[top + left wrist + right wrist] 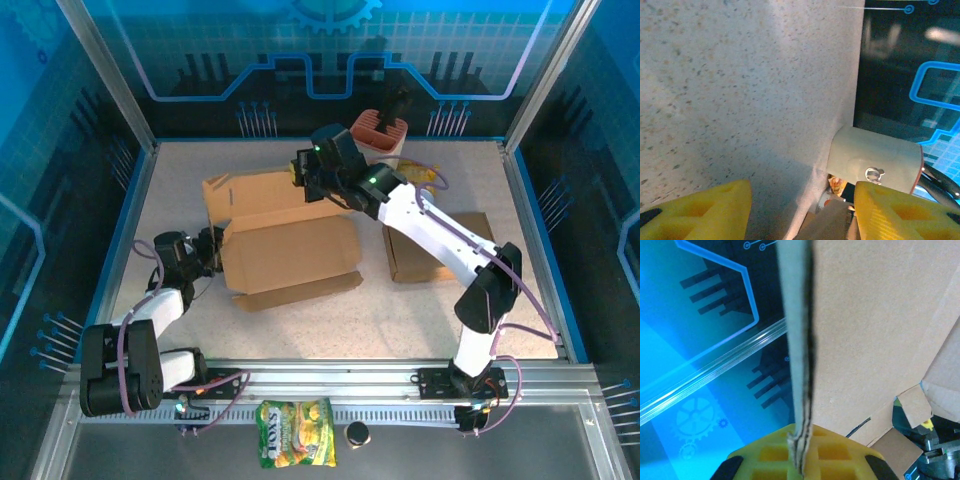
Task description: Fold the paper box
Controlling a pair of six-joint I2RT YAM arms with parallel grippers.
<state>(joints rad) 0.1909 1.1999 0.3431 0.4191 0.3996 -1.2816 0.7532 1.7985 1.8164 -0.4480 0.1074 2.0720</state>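
The brown paper box [285,240] lies part-opened in the middle of the table, with flaps spread toward the front and back left. My right gripper [302,172] is at the box's back edge. In the right wrist view it is shut [801,452] on the thin edge of a cardboard flap [875,325], which stands up between the yellow fingers. My left gripper [212,250] sits low at the box's left side. Its yellow fingers [700,212] stand apart, open [802,215]. A cardboard edge [827,222] shows in the gap, not clamped.
A second flat cardboard piece [440,250] lies at the right. A pink-and-white container [382,135] with a dark tool stands at the back, and it appears pale [875,160] in the left wrist view. A snack bag [295,432] rests on the near rail. Glass walls enclose the table.
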